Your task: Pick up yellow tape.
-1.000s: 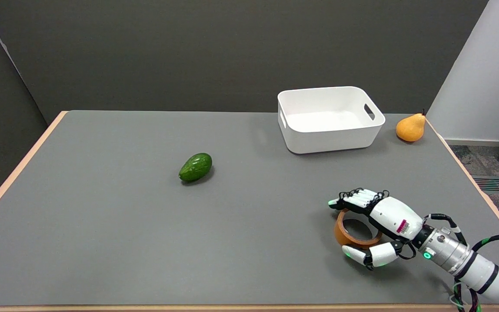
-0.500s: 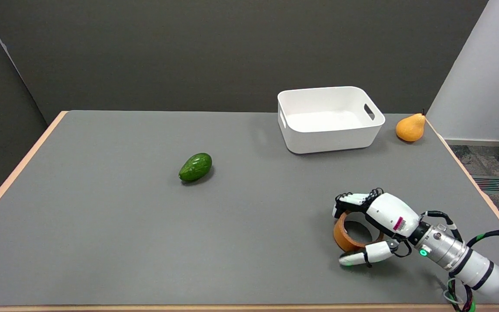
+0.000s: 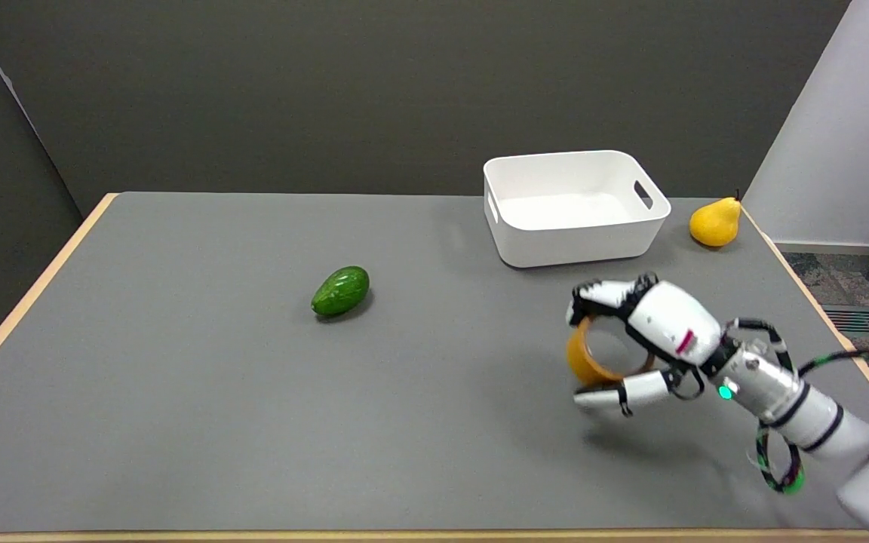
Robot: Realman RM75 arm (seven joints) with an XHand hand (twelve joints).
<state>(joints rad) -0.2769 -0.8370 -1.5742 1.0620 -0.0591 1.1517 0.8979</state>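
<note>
Right hand (image 3: 642,335) grasps the yellow tape (image 3: 584,360) between fingers and thumb; roll now apparently lifted off the table (image 3: 178,392) near its right edge, shadow beneath. Pick-up essentially achieved.

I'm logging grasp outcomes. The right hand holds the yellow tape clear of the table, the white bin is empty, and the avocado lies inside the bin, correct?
Not quite. The head view shows the avocado lying on the grey table, well left of the white bin, not inside it. The rest holds: the right hand grips the yellow tape above its shadow on the table, and the bin is empty.
</note>
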